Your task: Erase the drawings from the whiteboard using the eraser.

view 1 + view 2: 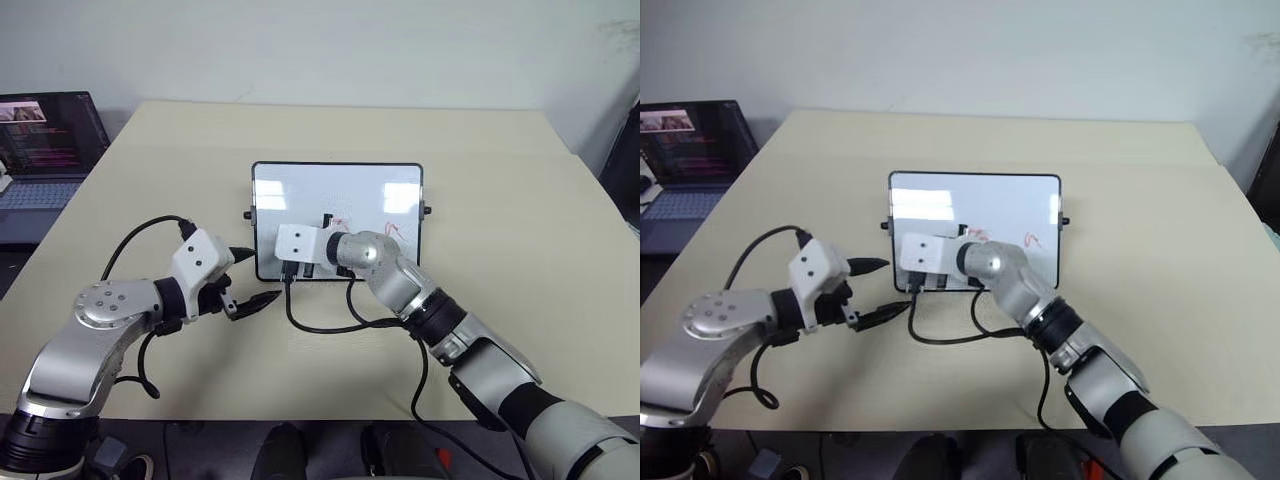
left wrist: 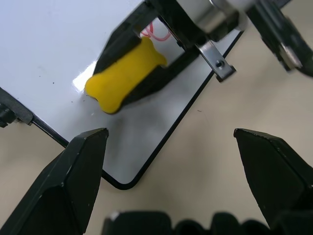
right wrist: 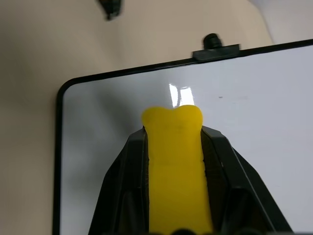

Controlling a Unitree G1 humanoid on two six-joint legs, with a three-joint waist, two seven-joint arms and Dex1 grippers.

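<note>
Right gripper [image 2: 146, 73] clamped on eraser [image 3: 175, 166], dark face toward whiteboard [image 1: 300, 195] for wiping red drawings [image 1: 390, 231]. Left gripper [image 1: 248, 278] spread wide, empty, near board's corner.

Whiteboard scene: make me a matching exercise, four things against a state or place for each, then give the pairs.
Things:
1. small oblong yellow eraser
2. left gripper
3. glossy white whiteboard with thin black frame
4. open dark laptop

States or places:
A. open, holding nothing
B. standing in the middle of the beige table
C. clamped between the black fingers of the right gripper
D. at the table's far left edge, screen lit

Pairs: 1-C, 2-A, 3-B, 4-D
</note>
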